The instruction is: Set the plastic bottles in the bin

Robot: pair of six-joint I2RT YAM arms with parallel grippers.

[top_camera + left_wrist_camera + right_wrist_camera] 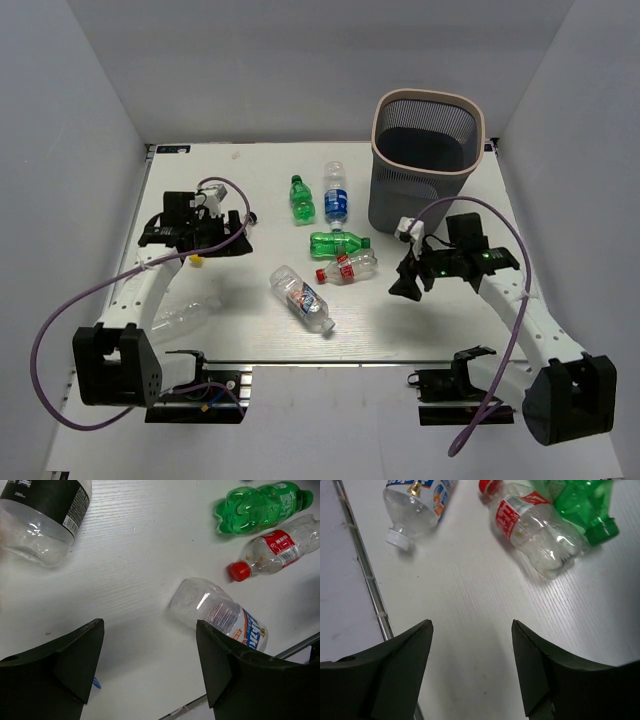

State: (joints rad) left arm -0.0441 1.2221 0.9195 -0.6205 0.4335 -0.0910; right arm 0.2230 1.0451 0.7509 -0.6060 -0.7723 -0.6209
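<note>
A white table inside pale walls
The table top has thin lines like wood. A thin metal bar runs along one edge of it.

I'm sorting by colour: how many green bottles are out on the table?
2. The far green bottle sits left of the blue-labelled bottle; the near green bottle lies just in front, beside the red-capped bottle. The bin's depths could hide more.
</note>
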